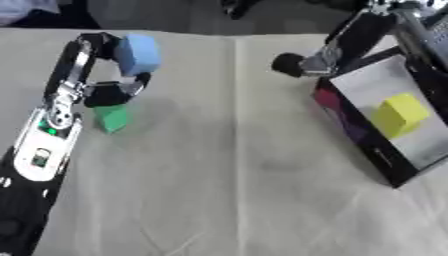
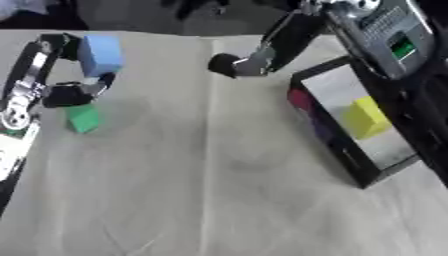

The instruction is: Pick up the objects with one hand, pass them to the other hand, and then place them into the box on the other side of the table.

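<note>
Left eye view: the left hand (image 1: pixel 105 67) grips a light blue block (image 1: pixel 138 53) between curled fingers and thumb, raised above the beige tablecloth (image 1: pixel 227 175). A green block (image 1: pixel 111 118) lies on the cloth just below that hand. The right hand (image 2: pixel 241 62) hangs near the black box (image 1: pixel 385 167) — whether its fingers are spread or closed, I cannot tell. 1 yellow block (image 1: pixel 400 114) sits inside the box.
</note>
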Controlling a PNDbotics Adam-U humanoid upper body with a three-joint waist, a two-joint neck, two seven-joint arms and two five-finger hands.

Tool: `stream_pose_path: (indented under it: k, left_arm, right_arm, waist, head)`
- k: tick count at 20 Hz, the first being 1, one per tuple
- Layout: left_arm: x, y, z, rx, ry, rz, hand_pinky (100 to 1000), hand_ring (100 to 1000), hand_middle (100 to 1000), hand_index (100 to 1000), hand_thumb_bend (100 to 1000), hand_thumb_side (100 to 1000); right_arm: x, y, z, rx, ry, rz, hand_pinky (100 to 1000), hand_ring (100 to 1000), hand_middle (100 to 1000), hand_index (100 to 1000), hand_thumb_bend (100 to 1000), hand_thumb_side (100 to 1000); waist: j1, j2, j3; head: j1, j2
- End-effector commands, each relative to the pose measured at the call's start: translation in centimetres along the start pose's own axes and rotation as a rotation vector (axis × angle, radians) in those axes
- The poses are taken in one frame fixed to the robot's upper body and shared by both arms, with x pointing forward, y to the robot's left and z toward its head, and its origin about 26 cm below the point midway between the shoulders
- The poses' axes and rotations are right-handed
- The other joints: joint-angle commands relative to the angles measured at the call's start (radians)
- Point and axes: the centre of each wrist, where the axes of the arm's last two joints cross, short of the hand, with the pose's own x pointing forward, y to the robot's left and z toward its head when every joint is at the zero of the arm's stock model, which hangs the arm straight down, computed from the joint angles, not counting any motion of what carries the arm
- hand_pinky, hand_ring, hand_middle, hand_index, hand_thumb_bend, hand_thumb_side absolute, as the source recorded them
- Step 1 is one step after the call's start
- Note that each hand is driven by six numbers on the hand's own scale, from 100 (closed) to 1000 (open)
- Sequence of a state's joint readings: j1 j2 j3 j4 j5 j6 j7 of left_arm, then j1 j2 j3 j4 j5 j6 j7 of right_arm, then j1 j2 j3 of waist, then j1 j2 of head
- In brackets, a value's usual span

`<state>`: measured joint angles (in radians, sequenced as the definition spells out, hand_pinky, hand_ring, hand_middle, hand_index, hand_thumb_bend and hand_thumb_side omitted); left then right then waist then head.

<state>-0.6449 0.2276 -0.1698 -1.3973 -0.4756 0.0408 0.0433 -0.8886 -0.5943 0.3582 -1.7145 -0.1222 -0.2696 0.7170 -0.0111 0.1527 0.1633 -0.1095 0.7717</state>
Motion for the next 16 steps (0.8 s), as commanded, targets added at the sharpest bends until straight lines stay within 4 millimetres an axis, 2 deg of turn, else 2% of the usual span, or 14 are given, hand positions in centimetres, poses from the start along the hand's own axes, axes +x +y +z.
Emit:
stream_pose_path:
  k: [1, 8, 11, 12, 15, 16]
  left_arm:
    - [1.0, -0.2, -0.2, 0.022, -0.022, 0.011, 729, 585, 465, 486, 100, 100]
    - [1.5, -2.3, 0.1, 0.028, -0.007, 0.05, 722, 571, 452, 477, 100, 100]
    - [1.8, -2.8, 0.2, 0.019, -0.017, 0.057, 721, 569, 448, 473, 100, 100]
    - [2.0, -2.9, 0.2, 0.016, -0.025, 0.051, 721, 570, 449, 473, 100, 100]
    - [2.3, -3.2, 0.3, 0.011, -0.043, 0.032, 722, 572, 450, 474, 100, 100]
    - [2.5, -3.3, 0.3, 0.01, -0.05, 0.027, 722, 574, 451, 475, 100, 100]
  right_arm:
    - [0.0, -0.4, -0.4, 0.029, 0.003, 0.053, 917, 849, 883, 975, 276, 240]
    - [-0.8, 0.9, -1.8, 0.053, 0.007, 0.05, 915, 844, 866, 960, 293, 193]
    - [-1.1, 1.2, -2.3, 0.032, 0.03, 0.043, 912, 835, 855, 947, 238, 163]
    - [-1.2, 1.3, -2.5, 0.02, 0.043, 0.037, 909, 829, 847, 936, 219, 129]
    - [-1.2, 1.5, -3.1, -0.01, 0.067, 0.029, 907, 825, 841, 925, 214, 106]
    - [-1.2, 1.6, -3.3, -0.012, 0.068, 0.035, 904, 827, 840, 920, 238, 100]
  waist:
    - [-0.004, -0.031, 0.002]
    - [-0.001, -0.028, 0.004]
    - [-0.001, -0.029, 0.005]
    - [0.0, -0.029, 0.006]
    - [0.001, -0.028, 0.009]
    - [0.002, -0.028, 0.01]
  head:
    - [-0.005, -0.002]
    - [-0.025, -0.002]
    - [-0.04, -0.002]
    - [-0.047, -0.002]
    - [-0.055, -0.002]
    - [-0.054, -0.002]
